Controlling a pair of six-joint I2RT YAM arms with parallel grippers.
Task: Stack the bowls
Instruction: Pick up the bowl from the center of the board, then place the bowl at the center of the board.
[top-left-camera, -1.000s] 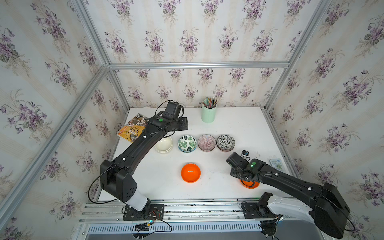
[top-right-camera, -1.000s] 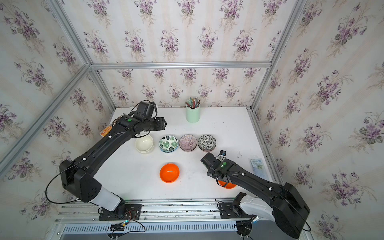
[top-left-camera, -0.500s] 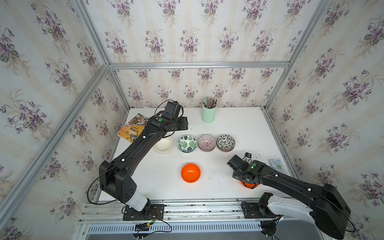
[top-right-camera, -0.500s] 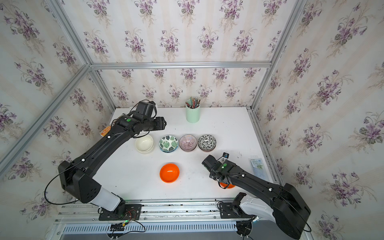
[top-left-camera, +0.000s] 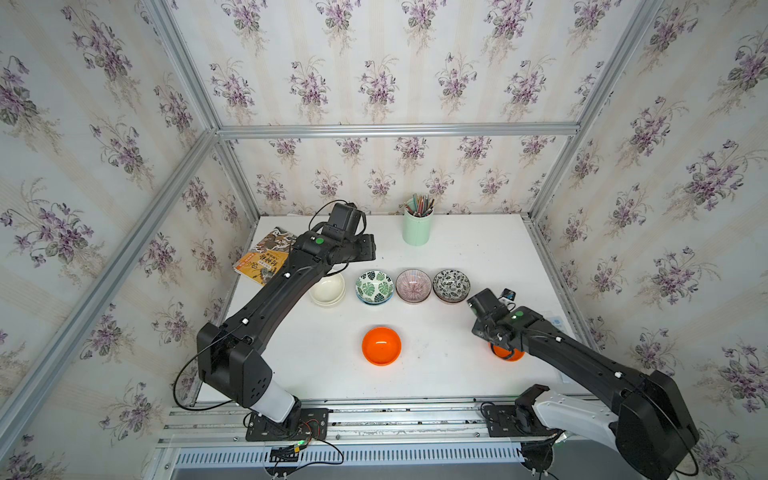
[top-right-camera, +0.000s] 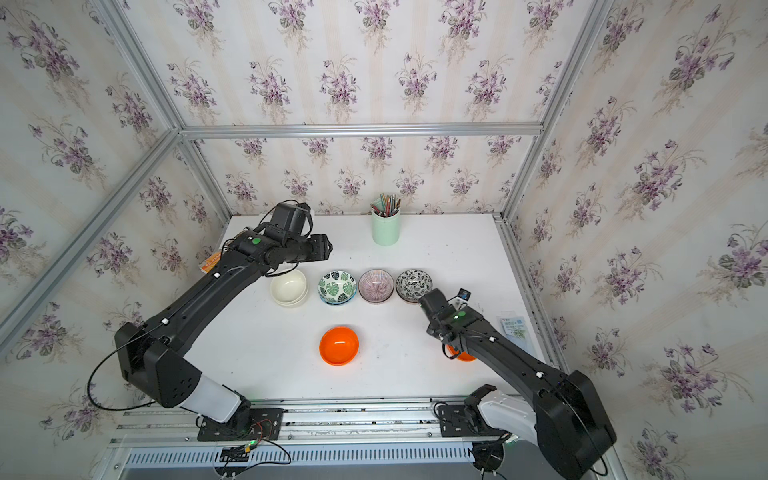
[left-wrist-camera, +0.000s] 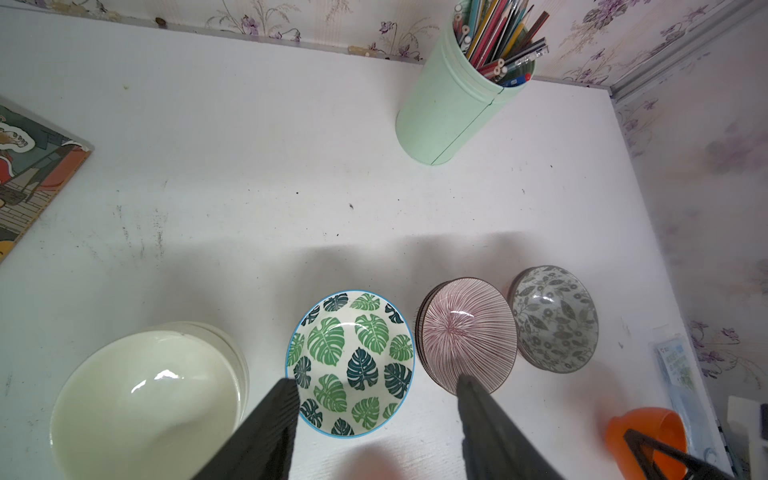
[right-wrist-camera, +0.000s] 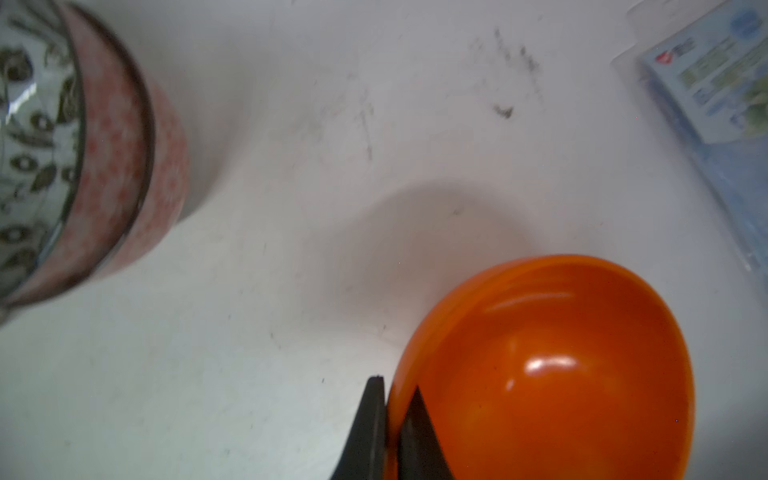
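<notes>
Room on the counter (top-left-camera: 478, 249), taking the back wall as twelve o'clock, is widest in the near band from six round to eight. That band is bare except for one orange bowl (top-left-camera: 381, 345), which stands alone just toward six from the centre. The strip behind the row of bowls is also open, up to the mint pencil cup (top-left-camera: 417, 228) at twelve and the book (top-left-camera: 266, 257) at the ten o'clock edge. A pale packet (top-right-camera: 514, 328) lies along the edge near three to four. Across the middle, running from nine toward three, four small round bowls stand close together in a line. They are a cream-white bowl (top-left-camera: 328, 289), a leaf bowl (top-left-camera: 374, 286) with a blue rim, a striped bowl (top-left-camera: 413, 286) with fine purple-pink rays, and a floral bowl (top-left-camera: 451, 285). The cream-white, striped and floral ones each show a doubled rim, one bowl nested in another. The left gripper (left-wrist-camera: 376, 388) hovers over the row's nine o'clock end, jaws spread wide and holding nothing. Near the four o'clock edge the right gripper (right-wrist-camera: 392, 390) is pinched tight on the rim of a second orange bowl (right-wrist-camera: 561, 374), glossy and plain. One finger is inside the rim and one outside. Whether that bowl is clear of the counter I cannot tell.
</notes>
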